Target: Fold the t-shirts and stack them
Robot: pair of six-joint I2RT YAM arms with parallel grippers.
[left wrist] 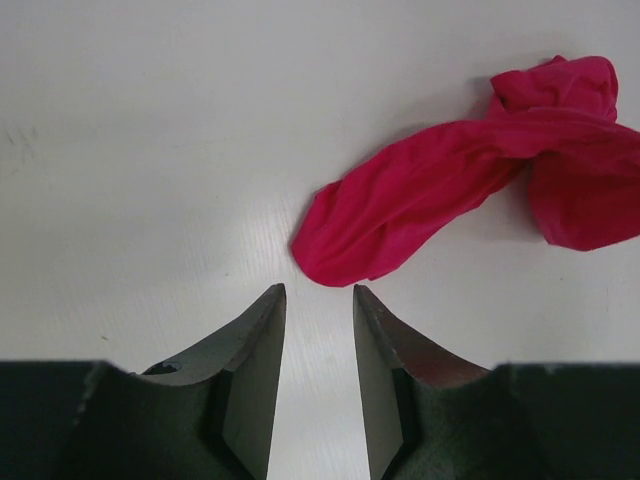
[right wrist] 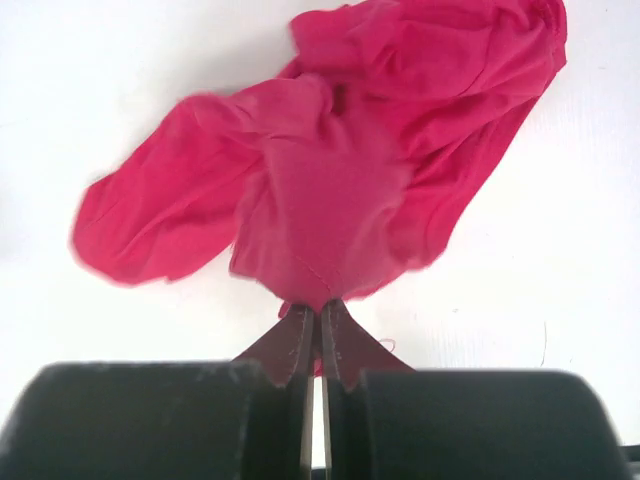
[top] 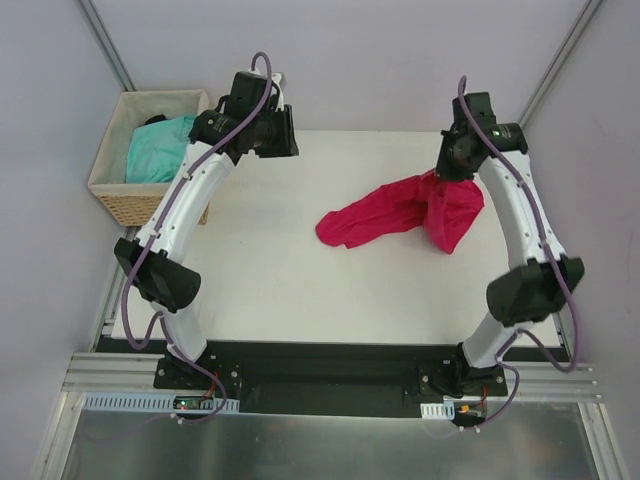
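A wicker basket [top: 135,205] is sitting left of the left fingers [left wrist: 255,365], holding the turquoise t-shirt [top: 160,150], while those fingers are hanging parted and empty over the white worktop [top: 270,270]. The right fingers [right wrist: 297,345] are pinching tight on a fold of the crimson-pink t-shirt [right wrist: 330,190], which is lying crumpled and twisted just beyond them, one rolled end reaching close ahead of the left fingers.

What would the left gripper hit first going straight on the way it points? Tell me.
Probably the near end of the pink t-shirt, just ahead of the open left gripper. Depth is unclear, so it might touch the white table just short of it first.
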